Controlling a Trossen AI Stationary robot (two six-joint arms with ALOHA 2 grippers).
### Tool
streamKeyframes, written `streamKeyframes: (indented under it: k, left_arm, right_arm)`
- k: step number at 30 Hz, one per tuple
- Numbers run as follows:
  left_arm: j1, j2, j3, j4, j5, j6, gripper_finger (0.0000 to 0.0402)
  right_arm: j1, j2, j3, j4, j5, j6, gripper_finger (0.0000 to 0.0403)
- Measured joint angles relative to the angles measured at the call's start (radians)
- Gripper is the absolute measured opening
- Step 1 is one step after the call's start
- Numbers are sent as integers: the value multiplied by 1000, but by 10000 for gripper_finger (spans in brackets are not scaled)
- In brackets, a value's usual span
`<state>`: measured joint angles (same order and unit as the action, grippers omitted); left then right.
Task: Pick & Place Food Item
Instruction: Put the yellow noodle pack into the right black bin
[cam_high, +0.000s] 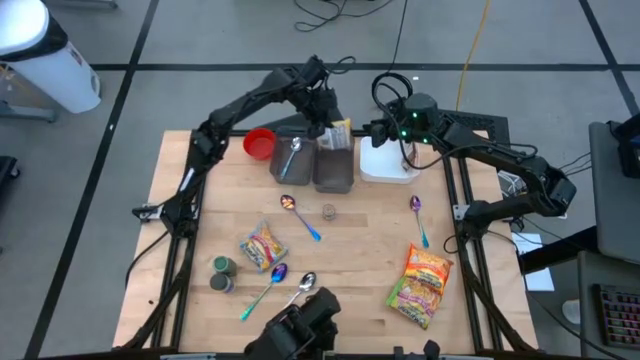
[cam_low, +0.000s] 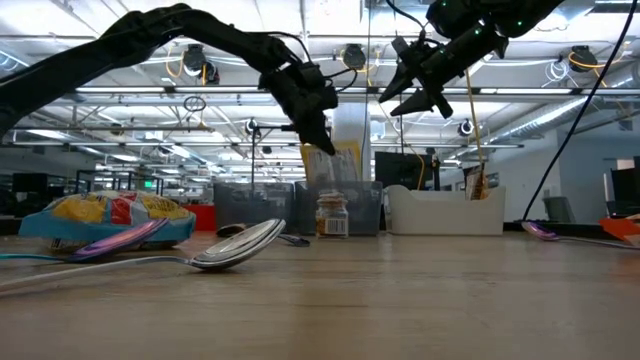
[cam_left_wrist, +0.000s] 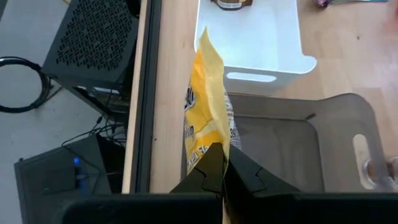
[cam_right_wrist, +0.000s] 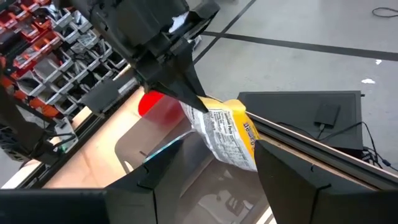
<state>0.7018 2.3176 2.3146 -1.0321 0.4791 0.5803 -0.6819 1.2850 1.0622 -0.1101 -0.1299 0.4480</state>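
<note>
on the table's left side sit a red cup (cam_high: 259, 143) and a grey bin with a spoon in it (cam_high: 289, 160). just right of that, the left gripper (cam_high: 325, 108) hangs over a second grey bin (cam_high: 334, 170), its jaws pinched shut on the top edge of a yellow snack bag (cam_high: 341, 134). the bag dangles straight down from the jaws, long axis near vertical, its lower end above the bin's open mouth and not yet resting in it, as far as i can judge. further right the right gripper (cam_high: 385, 130) hovers close beside the bag with its fingers parted and nothing between them, above the far left corner of the white tray (cam_high: 385, 166). the left arm clearly has the bag; i'd guess a short drop into the bin comes next.
</note>
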Motion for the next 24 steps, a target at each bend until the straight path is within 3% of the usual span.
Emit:
streamKeyframes:
  k: [24]
  left_arm:
    - [-4,43,0,48,-5,-55,17]
  right_arm:
    - [-12,0,0,-14,-1,-23,187]
